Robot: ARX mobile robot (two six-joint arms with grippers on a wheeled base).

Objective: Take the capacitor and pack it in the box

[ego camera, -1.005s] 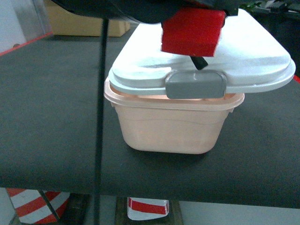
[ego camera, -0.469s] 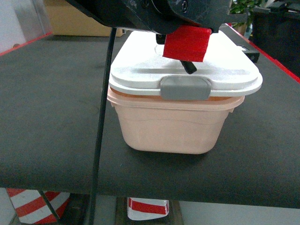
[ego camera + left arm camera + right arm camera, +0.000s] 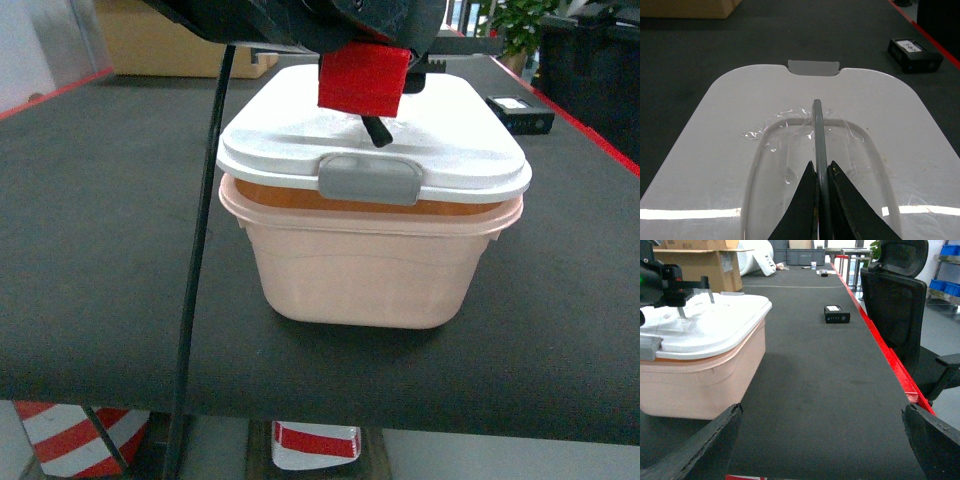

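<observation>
The peach-pink box [image 3: 360, 275] stands mid-table on the black mat. Its white lid [image 3: 450, 150] rests over the rim, with a grey latch [image 3: 368, 180] at the front and an orange band showing in the gap beneath. My left gripper [image 3: 821, 165] is shut on the lid's thin grey handle [image 3: 817, 130], which stands upright between the black fingers. It hangs above the lid centre in the head view [image 3: 375, 128]. My right gripper [image 3: 822, 409] is open and empty over bare mat, right of the box [image 3: 705, 385]. The capacitor is out of view.
A small black device [image 3: 518, 112] lies on the mat behind and right of the box. A brown cardboard carton [image 3: 170, 45] sits at the far left. The table's red edge [image 3: 880, 345] runs along the right, with a black office chair [image 3: 895, 295] beyond it.
The lid, held by my left gripper, has swung left and come down from an overhang on the right, so it now lines up over the box rim.
</observation>
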